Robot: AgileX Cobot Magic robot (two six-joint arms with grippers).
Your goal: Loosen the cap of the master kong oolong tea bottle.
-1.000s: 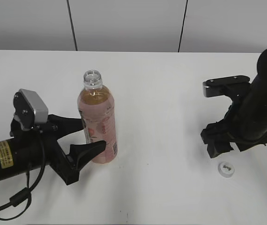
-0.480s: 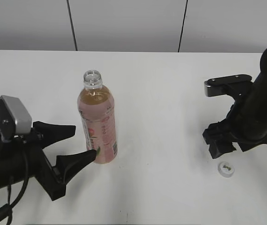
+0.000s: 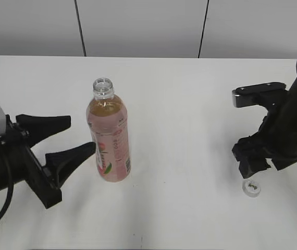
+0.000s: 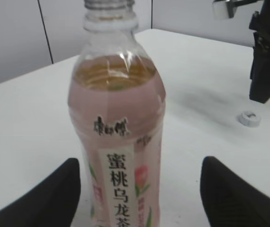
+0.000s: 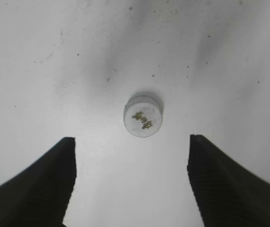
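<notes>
- The table (image 3: 190, 104) was seen bearing the upright, uncapped bottle (image 3: 109, 138), left of centre.
- The left gripper (image 3: 70, 138) was held spread, clear of the bottle.
- The right gripper (image 5: 132, 179) was parted above the cap (image 3: 251, 187), which lay on the table.

The clear plastic tea bottle (image 3: 109, 138) looks shiny and smooth. The small white plastic cap (image 3: 251, 187) and white bench (image 3: 190, 104) look dull.

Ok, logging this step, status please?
Left gripper open, clear of bottle. Right gripper open, above cap. Cap off, on table; bottle neck open. Nothing in the way.
</notes>
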